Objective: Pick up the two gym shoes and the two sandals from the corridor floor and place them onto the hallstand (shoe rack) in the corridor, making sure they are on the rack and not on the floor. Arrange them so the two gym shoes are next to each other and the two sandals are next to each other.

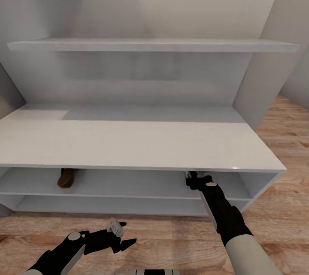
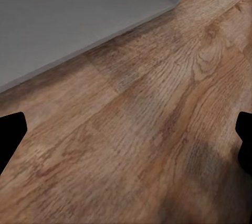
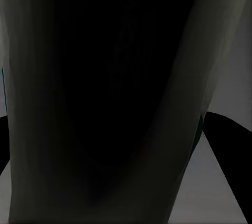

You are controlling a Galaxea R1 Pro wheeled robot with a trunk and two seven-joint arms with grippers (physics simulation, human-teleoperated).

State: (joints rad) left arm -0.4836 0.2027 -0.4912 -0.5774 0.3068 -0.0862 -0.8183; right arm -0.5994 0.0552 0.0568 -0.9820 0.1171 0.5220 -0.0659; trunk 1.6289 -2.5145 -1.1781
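**Right arm at the upper shelf, left arm idle over the boards**

The hallstand (image 1: 128, 142) sits in front of me: long, low, matte white, square-edged, a flat top over two open shelves. A plain white wall shelf (image 1: 154, 45) floats above it, thin and straight. The wooden floor (image 1: 171, 240) is warm brown plank with strong grain and knots, seen close in my left wrist view.

My right pincer (image 1: 193, 177) reaches under the front lip of the top, at the right end of the upper shelf. A sliver of a gym shoe (image 1: 188, 175) with green and red shows at its tip; a large dark rounded form blocks my right wrist view, so I cannot tell whether the pincer is clamped or apart.

One sandal (image 1: 66, 178), dark brown leather, lies on the upper shelf toward the left, well apart from my right arm. The shelf between them is bare.

My left pincer (image 1: 121, 234) hangs low over the floor near me, fingers apart, holding nothing.
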